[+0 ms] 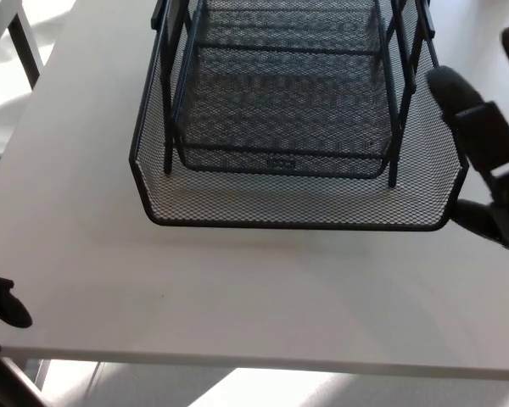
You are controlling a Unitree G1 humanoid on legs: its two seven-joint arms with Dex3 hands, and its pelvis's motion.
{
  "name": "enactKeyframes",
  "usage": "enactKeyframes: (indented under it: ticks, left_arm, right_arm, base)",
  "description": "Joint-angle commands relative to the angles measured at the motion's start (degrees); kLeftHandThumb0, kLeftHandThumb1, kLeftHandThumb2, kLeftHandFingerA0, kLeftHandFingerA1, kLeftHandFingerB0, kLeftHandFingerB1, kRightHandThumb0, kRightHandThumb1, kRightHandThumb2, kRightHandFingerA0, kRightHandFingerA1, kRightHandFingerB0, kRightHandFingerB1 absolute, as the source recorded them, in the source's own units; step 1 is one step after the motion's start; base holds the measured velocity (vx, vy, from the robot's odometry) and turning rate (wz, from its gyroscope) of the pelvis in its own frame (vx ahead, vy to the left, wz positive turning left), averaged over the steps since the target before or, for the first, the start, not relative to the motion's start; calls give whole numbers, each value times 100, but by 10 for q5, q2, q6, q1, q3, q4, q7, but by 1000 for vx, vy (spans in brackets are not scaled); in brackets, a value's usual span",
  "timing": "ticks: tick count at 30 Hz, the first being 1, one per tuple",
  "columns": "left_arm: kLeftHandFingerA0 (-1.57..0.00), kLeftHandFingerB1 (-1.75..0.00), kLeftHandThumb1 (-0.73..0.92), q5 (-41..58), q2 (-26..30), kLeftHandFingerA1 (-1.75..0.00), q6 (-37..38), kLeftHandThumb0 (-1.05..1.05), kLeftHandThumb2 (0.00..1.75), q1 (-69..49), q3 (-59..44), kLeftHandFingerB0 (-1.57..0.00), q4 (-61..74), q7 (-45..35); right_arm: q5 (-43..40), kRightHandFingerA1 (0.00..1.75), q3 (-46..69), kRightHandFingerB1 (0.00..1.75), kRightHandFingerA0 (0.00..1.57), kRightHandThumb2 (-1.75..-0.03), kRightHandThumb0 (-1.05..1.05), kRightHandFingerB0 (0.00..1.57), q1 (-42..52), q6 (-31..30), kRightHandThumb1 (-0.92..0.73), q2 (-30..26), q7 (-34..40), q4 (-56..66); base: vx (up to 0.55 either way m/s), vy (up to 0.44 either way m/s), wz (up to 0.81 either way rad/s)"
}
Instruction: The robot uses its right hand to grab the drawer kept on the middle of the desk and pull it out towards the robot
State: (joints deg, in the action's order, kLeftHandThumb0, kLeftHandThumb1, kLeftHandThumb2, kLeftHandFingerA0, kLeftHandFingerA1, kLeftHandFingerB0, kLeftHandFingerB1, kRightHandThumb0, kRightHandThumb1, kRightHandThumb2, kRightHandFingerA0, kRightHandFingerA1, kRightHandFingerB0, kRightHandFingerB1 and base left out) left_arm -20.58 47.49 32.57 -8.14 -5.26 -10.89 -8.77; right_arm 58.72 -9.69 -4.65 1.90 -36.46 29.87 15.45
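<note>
A black wire-mesh drawer (297,225) sticks out of its black mesh rack (187,85) on the white desk (237,297), its front rim well forward of the rack's upper tray. My right hand (488,170) is at the picture's right edge, beside the drawer's front right corner. It is open, with its fingers (471,110) spread upward and its thumb (483,222) low by the corner. Nothing is held in it. Only a small black part of my left hand (2,307) shows at the lower left edge, off the desk.
The desk's front edge (254,366) runs across the bottom of the view, with bright floor below it. A dark leg of another piece of furniture (24,38) stands at the upper left, beyond the desk's left side.
</note>
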Motion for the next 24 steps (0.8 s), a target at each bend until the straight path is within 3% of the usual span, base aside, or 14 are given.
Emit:
enactKeyframes:
  ticks: [1,4,5,7,15,16,17,20,24]
  left_arm:
    - [-77,-60,58,-10,11,-85,6,-31,57,-15,-11,-81,-3,-1]
    - [-79,-60,56,-5,11,-87,17,-28,57,-19,-17,-83,-5,4]
    - [-80,-60,56,-7,9,-88,21,-28,56,-18,-17,-83,-9,8]
    - [-79,-59,56,-13,11,-86,19,-28,57,-16,-17,-83,-15,11]
    - [-80,-61,56,-14,4,-91,25,-28,57,-17,-15,-83,-14,10]
    - [-79,-60,57,-14,5,-88,22,-29,57,-15,-13,-82,-13,7]
    - [-79,-60,57,-14,4,-88,15,-30,57,-16,-13,-81,-9,4]
    - [-79,-60,57,-12,4,-89,17,-30,57,-16,-15,-82,-7,4]
    - [-79,-60,57,-11,4,-86,13,-29,57,-17,-16,-82,-4,1]
  right_arm:
    - [-85,0,128,26,0,-73,-77,3,136,12,-42,-57,-106,69]
    - [-115,0,188,36,0,-68,-67,7,209,25,-36,-55,-109,74]
    - [-117,0,203,27,0,-67,-68,2,225,27,-35,-55,-113,74]
    - [-127,3,226,29,0,-67,-65,1,247,33,-33,-50,-114,71]
    - [-133,6,261,33,0,-66,-60,2,257,57,-31,-27,-105,57]
    - [-135,9,267,35,0,-60,-49,4,257,57,-48,-25,-107,58]
    - [-133,9,272,33,0,-67,-60,1,258,57,-31,-25,-108,57]
    - [-114,3,292,24,0,-68,-71,0,264,40,-36,-24,-111,50]
    - [-102,1,307,29,0,-68,-68,3,273,29,-37,-10,-96,16]
  base:
    - [0,0,0]
    - [0,0,0]
    - [0,0,0]
    - [0,0,0]
    - [0,0,0]
    - [0,0,0]
    - [0,0,0]
    - [0,0,0]
    - [0,0,0]
